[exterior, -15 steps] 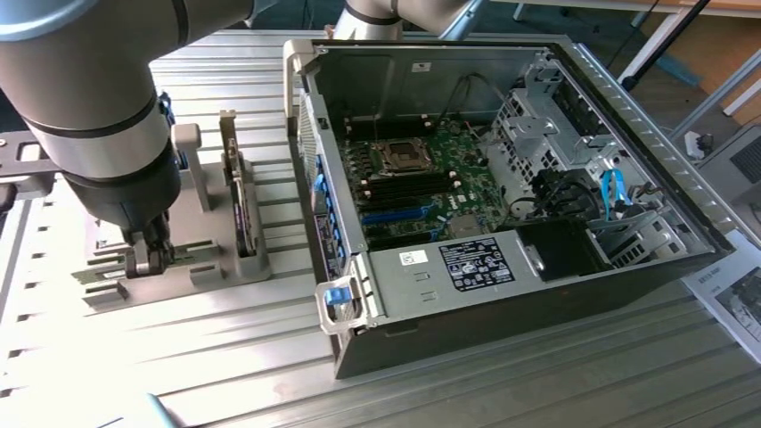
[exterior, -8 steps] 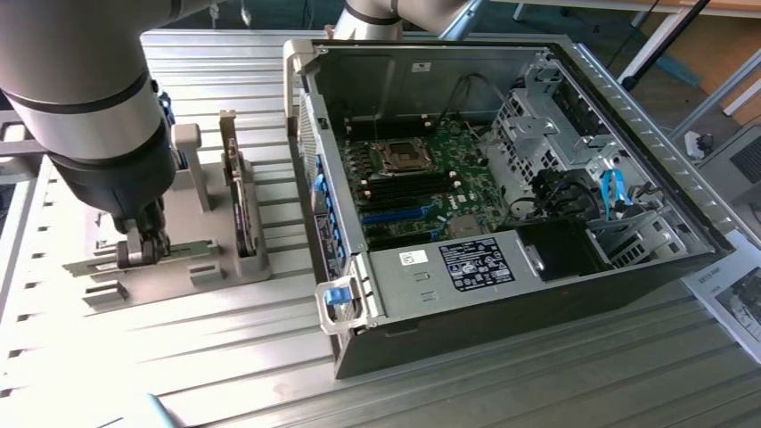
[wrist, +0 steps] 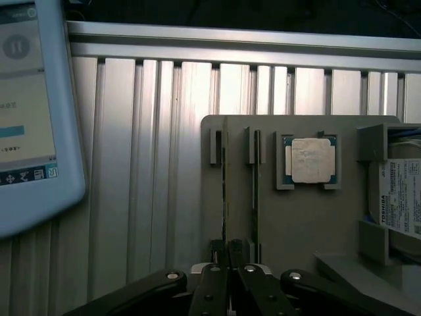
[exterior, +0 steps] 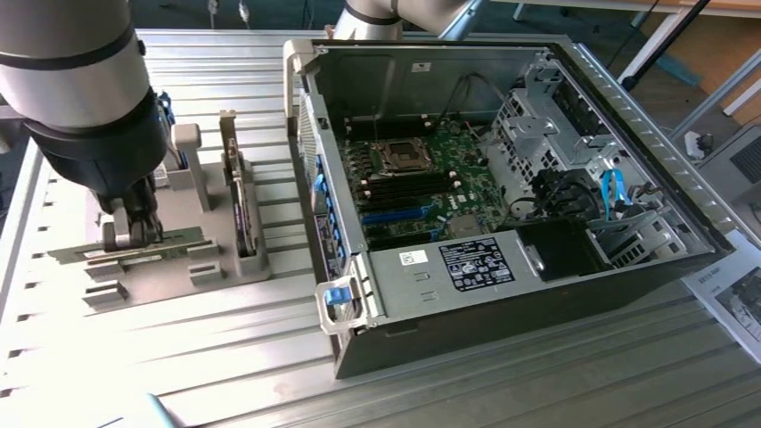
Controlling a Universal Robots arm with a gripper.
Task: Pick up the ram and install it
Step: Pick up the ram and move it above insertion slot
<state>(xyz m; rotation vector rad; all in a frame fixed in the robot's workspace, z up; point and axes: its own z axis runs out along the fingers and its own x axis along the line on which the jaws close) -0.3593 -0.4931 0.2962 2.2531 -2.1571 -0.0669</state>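
One claw (exterior: 131, 234) is shut narrow on one of two rams. The held ram is lifted out of its slot, just above the single grey holder (exterior: 167, 287), at the exterior view's left on the ribbed metal bench (exterior: 238, 374). In the wrist view the fingertips (wrist: 217, 253) press on both faces of the thin stick.

The holder carries four parts:
- the other ram, still in its slot
- one dark expansion card (exterior: 244, 212), upright in its own slot just to the exterior view's right of the rams
- one square silver processor chip (wrist: 309, 158) in a shallow recess
- one hard drive (wrist: 402, 197) between raised blocks, its white label reading "TOSHIBA"

One open computer case (exterior: 476, 314) lies at the exterior view's right, just beside the holder. Inside it is one green motherboard (exterior: 443, 174), with a metal drive cage beyond it. The black label and the white sticker on the case's near wall are not legible.

One blue-framed screen (wrist: 33, 112) rests on the bench near the holder; its writing cannot be read.
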